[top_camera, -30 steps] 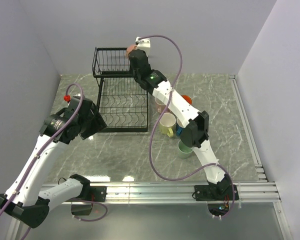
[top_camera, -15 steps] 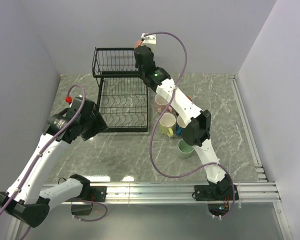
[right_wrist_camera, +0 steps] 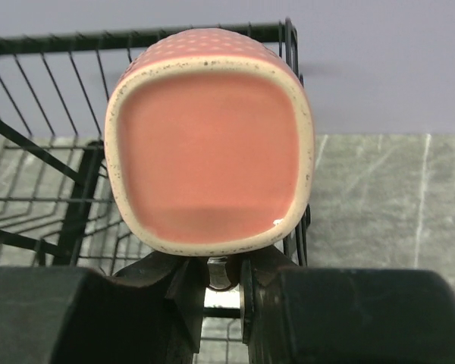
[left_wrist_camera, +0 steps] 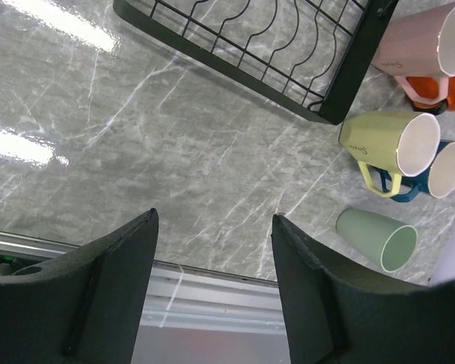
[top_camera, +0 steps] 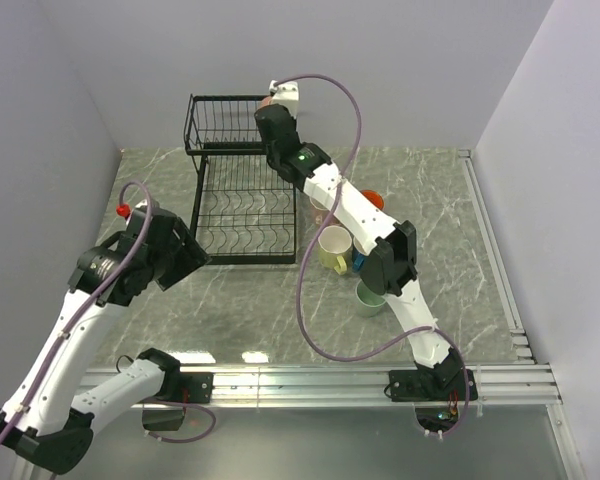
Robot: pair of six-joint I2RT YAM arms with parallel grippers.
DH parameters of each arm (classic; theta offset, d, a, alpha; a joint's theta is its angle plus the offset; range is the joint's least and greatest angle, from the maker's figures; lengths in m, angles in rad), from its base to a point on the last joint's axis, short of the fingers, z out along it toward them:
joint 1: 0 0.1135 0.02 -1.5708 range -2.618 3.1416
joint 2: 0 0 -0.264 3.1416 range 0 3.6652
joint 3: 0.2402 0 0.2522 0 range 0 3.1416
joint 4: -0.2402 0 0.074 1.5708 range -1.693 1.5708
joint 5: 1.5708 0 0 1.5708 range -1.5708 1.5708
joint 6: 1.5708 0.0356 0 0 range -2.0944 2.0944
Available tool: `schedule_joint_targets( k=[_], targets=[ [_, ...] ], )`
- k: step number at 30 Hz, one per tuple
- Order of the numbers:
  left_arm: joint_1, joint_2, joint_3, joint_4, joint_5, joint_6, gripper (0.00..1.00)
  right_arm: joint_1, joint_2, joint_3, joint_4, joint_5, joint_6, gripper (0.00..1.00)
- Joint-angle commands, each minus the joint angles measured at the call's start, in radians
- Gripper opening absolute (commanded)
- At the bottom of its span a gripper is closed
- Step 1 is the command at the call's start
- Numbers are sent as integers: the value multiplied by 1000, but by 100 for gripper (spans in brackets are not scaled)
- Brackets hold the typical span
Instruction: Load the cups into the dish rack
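My right gripper is shut on the handle of a pink cup, its base facing the camera. It holds the cup above the right end of the upper basket of the black wire dish rack. From above, the right gripper hangs at that basket's corner, with the lower tray in front of it. Right of the rack stand a pink cup, an orange one, a pale yellow one, a blue one and a pale green one. My left gripper is open and empty, left of the rack's front corner.
The left wrist view shows the rack's front corner and the cups, pale yellow and pale green nearest. An aluminium rail runs along the table's near edge. Walls close in on the left, back and right.
My left arm has shifted only slightly to the left and toward the near edge. The right gripper with the pink cup swung slightly right, then back left over the upper basket.
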Motion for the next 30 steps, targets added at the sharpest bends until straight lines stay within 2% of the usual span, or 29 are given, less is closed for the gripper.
schedule_joint_targets(
  k=[1,8,10,11,12,15,19,30],
  targets=[
    [2,-32,-5,-17,-14,-19,67,11,-23,5,24,102,24,0],
    [3,-77,-8,-49,-22,-30,67,16,20,34,-23,150,20,0],
    [2,-86,-8,-52,-25,-34,68,17,25,26,-29,143,26,24],
    [2,-89,-8,-55,-26,-37,68,19,19,5,-23,138,26,33],
    [2,-89,-5,-58,-26,-37,67,20,17,-3,-22,135,26,49],
    [2,-95,-8,-63,-25,-41,67,19,19,-5,-34,129,30,66],
    [2,-104,-8,-64,-23,-45,67,22,14,-11,-39,126,30,70],
    [2,-112,-17,-47,-7,-51,67,29,-36,-60,-32,110,23,67]
  ],
)
